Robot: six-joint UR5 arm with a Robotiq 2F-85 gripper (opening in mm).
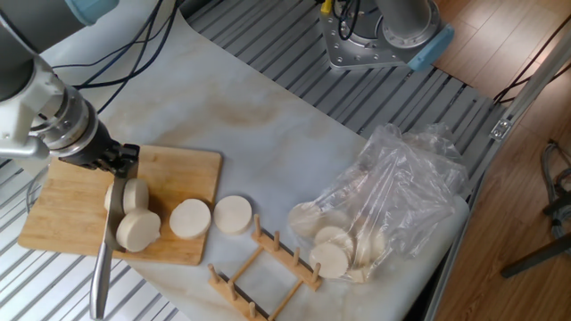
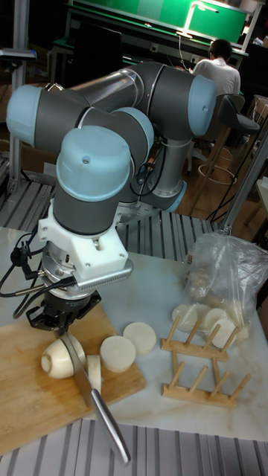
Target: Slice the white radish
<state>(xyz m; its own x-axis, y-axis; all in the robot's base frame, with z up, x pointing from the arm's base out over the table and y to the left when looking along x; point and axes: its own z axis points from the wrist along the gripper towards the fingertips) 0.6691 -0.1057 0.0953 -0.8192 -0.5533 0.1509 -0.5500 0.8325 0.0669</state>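
End effector (image 1: 118, 160) (image 2: 61, 321) clamped on knife (image 1: 104, 252) (image 2: 89, 390), blade angled down between radish pieces. White radish (image 1: 136, 229) (image 2: 58, 359) on cutting board (image 1: 178, 174) (image 2: 30, 398). Two cut discs (image 1: 211, 216) (image 2: 128, 344) at board's edge. Wooden rack (image 1: 266, 267) and plastic bag (image 1: 393, 201) lie farther along the bench (image 1: 268, 125).

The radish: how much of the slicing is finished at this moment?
Done: three discs lie cut, one by the blade, one at the board's edge, one on the table. In hand: the gripper holds a knife with its blade in the radish, between two pieces. Left: only the larger piece at the blade looks thick enough for more cuts.
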